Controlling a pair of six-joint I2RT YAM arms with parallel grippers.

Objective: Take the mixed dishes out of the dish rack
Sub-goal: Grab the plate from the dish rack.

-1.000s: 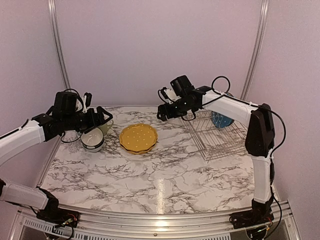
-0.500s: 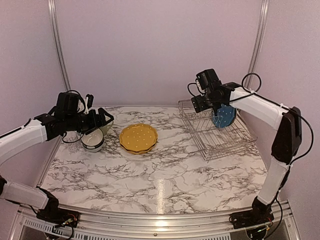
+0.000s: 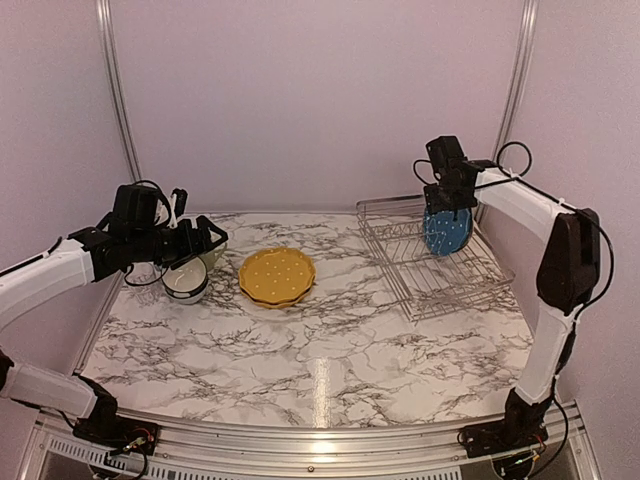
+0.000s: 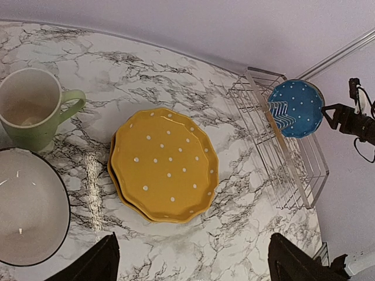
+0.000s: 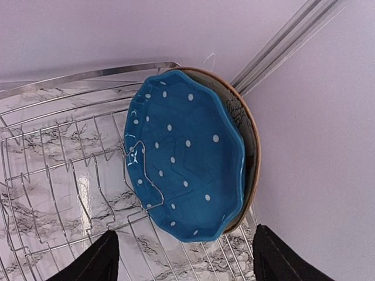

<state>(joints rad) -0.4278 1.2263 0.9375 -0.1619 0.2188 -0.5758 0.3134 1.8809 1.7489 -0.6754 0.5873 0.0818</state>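
The dish rack (image 3: 450,285) stands at the back right. A blue white-dotted plate (image 3: 447,232) stands on edge in it, with a brown-rimmed plate (image 5: 253,146) close behind. My right gripper (image 3: 447,200) is open and empty just above the blue plate (image 5: 187,158), which lies between its fingers in the right wrist view (image 5: 184,260). Two stacked mustard-yellow plates (image 3: 277,276), a white bowl (image 3: 186,282) and a pale-green mug (image 3: 210,256) rest on the table at left. My left gripper (image 3: 203,240) hovers open and empty above the bowl and mug. The light-blue mug is out of view, and the clear glass is partly hidden behind my left gripper.
The marble table (image 3: 330,350) is walled by lilac panels, with metal posts (image 3: 515,90) at the back corners. The rack (image 4: 287,175) sits close to the right wall. In the left wrist view, the yellow plates (image 4: 164,164), mug (image 4: 32,108) and bowl (image 4: 26,213) lie below.
My right arm has swung from the table's back middle to the right, over the rack's far end above the blue plate. My left arm has barely moved.
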